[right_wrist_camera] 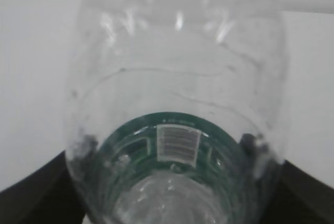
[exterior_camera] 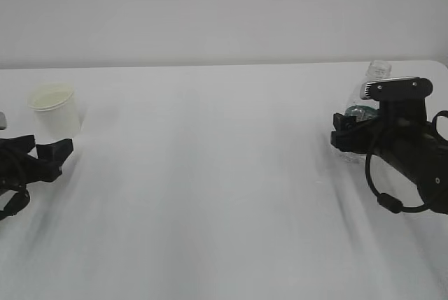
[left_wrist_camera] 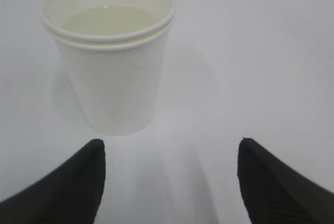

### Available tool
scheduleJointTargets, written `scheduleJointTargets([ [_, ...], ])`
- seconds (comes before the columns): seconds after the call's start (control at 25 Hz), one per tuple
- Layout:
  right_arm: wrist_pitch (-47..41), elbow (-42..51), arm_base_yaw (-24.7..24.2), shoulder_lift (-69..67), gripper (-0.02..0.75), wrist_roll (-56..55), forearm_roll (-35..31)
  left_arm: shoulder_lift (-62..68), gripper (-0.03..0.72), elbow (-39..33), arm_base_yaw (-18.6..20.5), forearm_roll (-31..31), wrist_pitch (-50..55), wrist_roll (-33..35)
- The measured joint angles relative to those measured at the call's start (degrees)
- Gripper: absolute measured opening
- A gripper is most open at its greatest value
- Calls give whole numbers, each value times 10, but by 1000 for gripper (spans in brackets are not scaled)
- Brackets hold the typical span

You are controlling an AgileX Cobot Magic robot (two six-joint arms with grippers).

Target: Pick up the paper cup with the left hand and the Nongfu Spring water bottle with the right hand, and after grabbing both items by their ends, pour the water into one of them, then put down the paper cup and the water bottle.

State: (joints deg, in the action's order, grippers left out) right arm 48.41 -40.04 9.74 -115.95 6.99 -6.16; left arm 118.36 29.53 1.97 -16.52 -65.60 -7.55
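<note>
Gripper state first: the right hand (exterior_camera: pixel 343 132) has its jaws spread wide with the Nongfu Spring water bottle (exterior_camera: pixel 364 115) sitting between them, though whether the pads press its wall I cannot tell. The left hand (exterior_camera: pixel 43 152) is also wide open and holds nothing.

Taking the paper cup (left_wrist_camera: pixel 112 57) as landmark: the left hand lies low on the desk (exterior_camera: pixel 210 174) just in front of it, apart, cup a little left of the jaw gap. The bottle stands far across the desk from the cup, upright, long axis vertical.

The bottle is clear, ribbed plastic with a dark green label band and an open neck. The cup is smooth white paper, tapered, rim rolled, with water (left_wrist_camera: pixel 109 20) inside.
</note>
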Motion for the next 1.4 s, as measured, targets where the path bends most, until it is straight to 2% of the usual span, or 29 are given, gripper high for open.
scheduleJointTargets([
  [0.52,-44,36,0,24,610,0,0,-29,564,-31,0,7,0,0],
  [0.84,-51,80,0,79,606,0,2,-67,560,-36,0,6,3,0],
  [1.12,-53,104,0,127,596,-2,22,-104,558,-70,0,2,3,0],
  [1.4,-90,107,0,181,596,-8,27,-172,558,-83,0,1,6,-2],
])
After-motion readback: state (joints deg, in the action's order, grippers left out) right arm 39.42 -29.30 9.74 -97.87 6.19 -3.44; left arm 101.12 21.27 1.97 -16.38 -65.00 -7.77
